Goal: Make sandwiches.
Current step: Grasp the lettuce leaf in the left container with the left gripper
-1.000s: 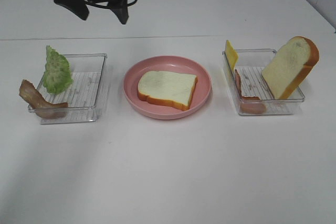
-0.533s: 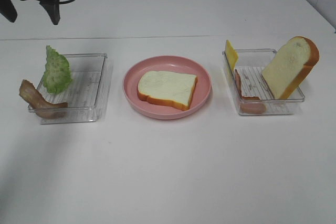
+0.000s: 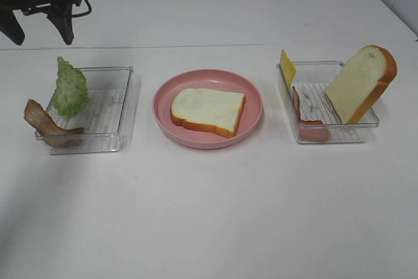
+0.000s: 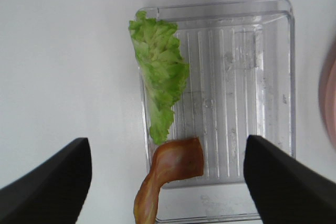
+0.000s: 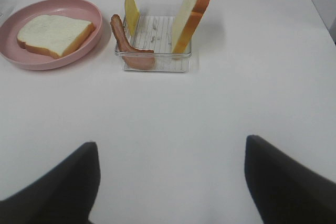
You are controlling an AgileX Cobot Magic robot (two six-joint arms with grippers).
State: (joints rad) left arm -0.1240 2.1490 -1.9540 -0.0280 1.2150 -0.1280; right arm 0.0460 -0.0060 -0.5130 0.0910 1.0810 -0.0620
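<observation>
Since a second ago the left gripper (image 3: 41,36) has swung from above the back of the worktop (image 3: 209,213), left of centre, to its far left corner. It now hangs behind the left tray (image 3: 124,119), pointing down. Its fingers are spread wide with nothing between them. The right gripper (image 5: 170,148) is also wide open and empty, held well above bare worktop near the front.

The sandwich so far is a single bread slice (image 3: 208,110) lying flat on the pink plate (image 3: 256,99) in the centre. Lettuce (image 3: 70,88) leans on the left tray's outer wall, and a bacon strip (image 3: 46,125) drapes over its front corner. The right tray (image 3: 339,136) holds a cheese square (image 3: 287,68) on edge, another bacon strip (image 3: 307,121) and a second bread slice (image 3: 360,83) leaning over its right wall. Clear gaps separate the plate from both trays, and the whole front of the worktop is open.
</observation>
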